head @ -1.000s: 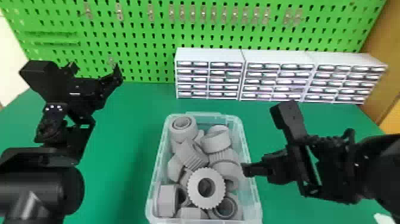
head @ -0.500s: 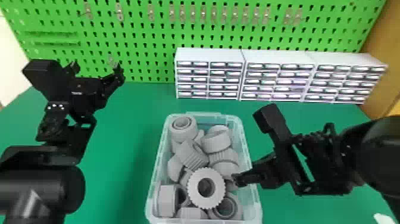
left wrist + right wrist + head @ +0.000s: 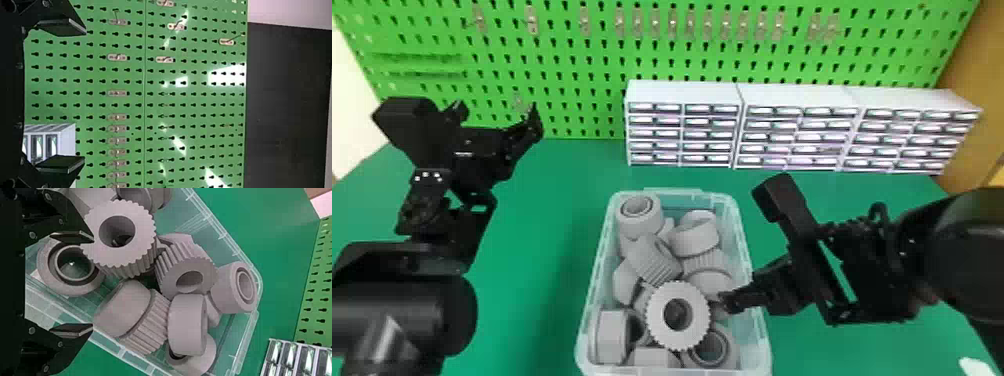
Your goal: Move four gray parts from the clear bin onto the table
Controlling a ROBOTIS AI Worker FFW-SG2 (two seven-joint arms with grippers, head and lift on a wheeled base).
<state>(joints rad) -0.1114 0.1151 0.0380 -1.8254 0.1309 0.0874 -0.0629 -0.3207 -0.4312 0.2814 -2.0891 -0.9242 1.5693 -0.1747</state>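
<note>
Green pegboard (image 3: 602, 65) across the back, white drawer cabinets (image 3: 687, 95) lined up before it, and here on the green table (image 3: 542, 250) sits the clear bin (image 3: 760, 340) with the gray parts (image 3: 693, 242) heaped inside. Over the bin's right side it's the right gripper (image 3: 729, 301), fingers apart, while the left gripper (image 3: 497, 114) hangs well to the left, its fingers spread too.

Green table (image 3: 547, 260) in front of me, flat top. Clear bin (image 3: 677, 192) sits on it, nearer me. White drawer units (image 3: 797, 132), side by side along the far edge. White item (image 3: 977, 368), near right, cut off, unclear.
</note>
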